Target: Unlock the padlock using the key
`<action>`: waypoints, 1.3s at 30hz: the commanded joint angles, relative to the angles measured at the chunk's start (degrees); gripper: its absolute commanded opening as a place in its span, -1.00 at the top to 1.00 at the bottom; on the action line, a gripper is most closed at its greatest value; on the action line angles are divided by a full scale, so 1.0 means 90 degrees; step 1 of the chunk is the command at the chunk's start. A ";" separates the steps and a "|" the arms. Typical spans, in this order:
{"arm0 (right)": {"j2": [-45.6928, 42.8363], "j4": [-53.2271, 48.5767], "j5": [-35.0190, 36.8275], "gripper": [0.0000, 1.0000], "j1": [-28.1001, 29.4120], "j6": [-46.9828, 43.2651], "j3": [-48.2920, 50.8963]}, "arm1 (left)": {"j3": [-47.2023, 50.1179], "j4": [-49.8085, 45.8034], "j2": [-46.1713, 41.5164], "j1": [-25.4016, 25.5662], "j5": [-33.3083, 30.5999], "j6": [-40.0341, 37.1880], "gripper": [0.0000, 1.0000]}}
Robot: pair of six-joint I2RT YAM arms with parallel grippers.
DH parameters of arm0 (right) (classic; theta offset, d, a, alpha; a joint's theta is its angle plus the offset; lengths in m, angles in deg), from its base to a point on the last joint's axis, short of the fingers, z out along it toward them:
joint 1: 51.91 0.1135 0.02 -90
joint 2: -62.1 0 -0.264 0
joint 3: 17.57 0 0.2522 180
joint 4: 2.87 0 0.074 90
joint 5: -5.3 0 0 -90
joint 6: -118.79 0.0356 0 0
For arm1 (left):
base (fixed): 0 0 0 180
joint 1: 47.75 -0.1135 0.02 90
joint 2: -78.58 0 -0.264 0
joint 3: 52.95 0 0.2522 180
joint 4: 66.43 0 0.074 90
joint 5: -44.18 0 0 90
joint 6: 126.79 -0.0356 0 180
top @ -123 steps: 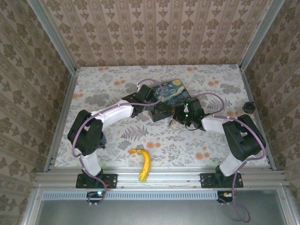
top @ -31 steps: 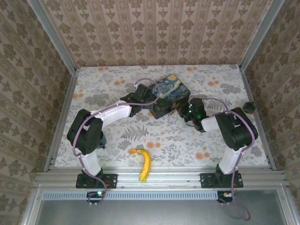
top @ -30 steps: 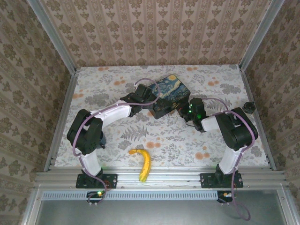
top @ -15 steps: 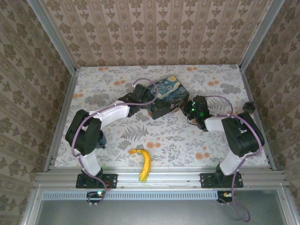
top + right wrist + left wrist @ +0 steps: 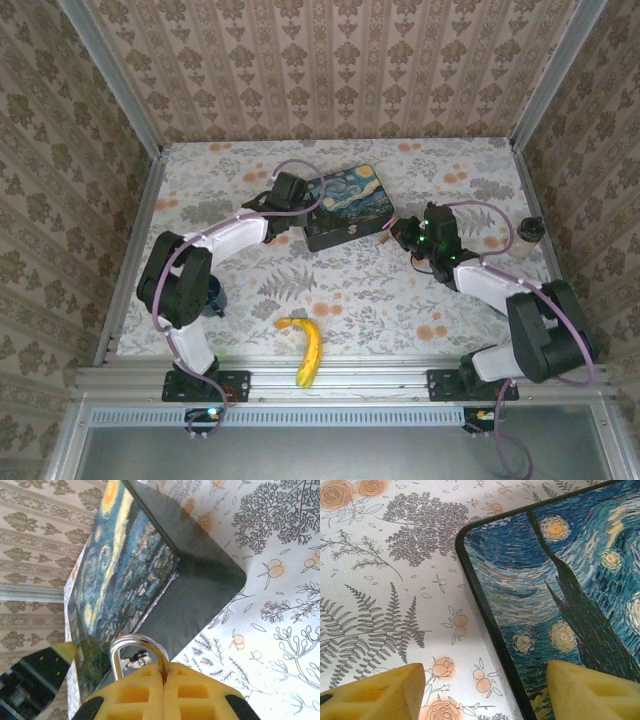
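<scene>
Yellow foam right fingers are pressed together on the padlock. Its silvery shackle arches up out of them, just beside a corner of the starry tin; its body is hidden. The left fingers stand apart, one over the tin's lid, the other over the floral surface. A banana lies well apart.

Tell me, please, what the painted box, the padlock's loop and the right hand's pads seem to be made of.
The box looks like thin metal or perhaps coated card: glossy printed lid, plain dark sides, rounded corners. The padlock loop looks like polished steel: silvery, with bright glints. The pads of the right hand seem soft yellow foam or rubber: matt, moulded with square recesses.
</scene>
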 commanded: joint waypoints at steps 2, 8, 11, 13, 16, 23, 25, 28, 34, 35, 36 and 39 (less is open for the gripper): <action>-0.0480 -0.0987 -0.0178 1.00 -0.0022 -0.0631 -0.0058 | -0.0234 -0.0446 0.0370 -0.0256 0.0094 -0.0218 -0.28; -0.0373 -0.1129 -0.0944 1.00 -0.0022 -0.0831 -0.0155 | -0.0431 -0.0420 0.0521 -0.0481 0.0317 -0.0238 -0.28; -0.0302 -0.1137 -0.1186 1.00 -0.0006 -0.0875 -0.0175 | -0.0407 -0.0418 0.0453 -0.0502 0.0367 -0.0212 -0.33; -0.0262 -0.1162 -0.1323 1.00 -0.0001 -0.0896 -0.0185 | -0.0360 -0.0417 0.0348 -0.0504 0.0431 -0.0175 -0.41; -0.0225 -0.1209 -0.1521 1.00 0.0069 -0.0923 -0.0200 | -0.0257 -0.0416 0.0115 -0.0502 0.0544 -0.0069 -0.55; -0.0205 -0.1551 -0.1632 1.00 0.0642 -0.1030 -0.0304 | 0.0039 -0.0417 -0.0680 -0.0516 0.0636 0.0170 -0.99; -0.0137 -0.1589 -0.1645 1.00 0.0899 -0.1013 -0.0340 | 0.0155 -0.0428 -0.0928 -0.0524 0.0634 0.0261 -1.00; 0.0033 -0.1562 -0.1684 1.00 0.1243 -0.0955 -0.0407 | 0.0377 -0.0399 -0.1332 -0.0540 0.0599 0.0415 -1.00; 0.0694 -0.1286 -0.1978 1.00 0.1712 -0.0901 -0.0558 | 0.0797 -0.0368 -0.2056 -0.0558 0.0368 0.0574 -1.00; 0.0843 -0.1258 -0.2089 1.00 0.1726 -0.0944 -0.0592 | 0.0850 -0.0359 -0.2159 -0.0566 0.0318 0.0581 -1.00; 0.1018 -0.1266 -0.2209 1.00 0.1717 -0.1023 -0.0653 | 0.0908 -0.0342 -0.2262 -0.0563 0.0280 0.0582 -1.00; 0.1610 -0.1492 -0.2478 1.00 0.1717 -0.1403 -0.0955 | 0.1074 -0.0239 -0.2475 -0.0578 0.0217 0.0575 -1.00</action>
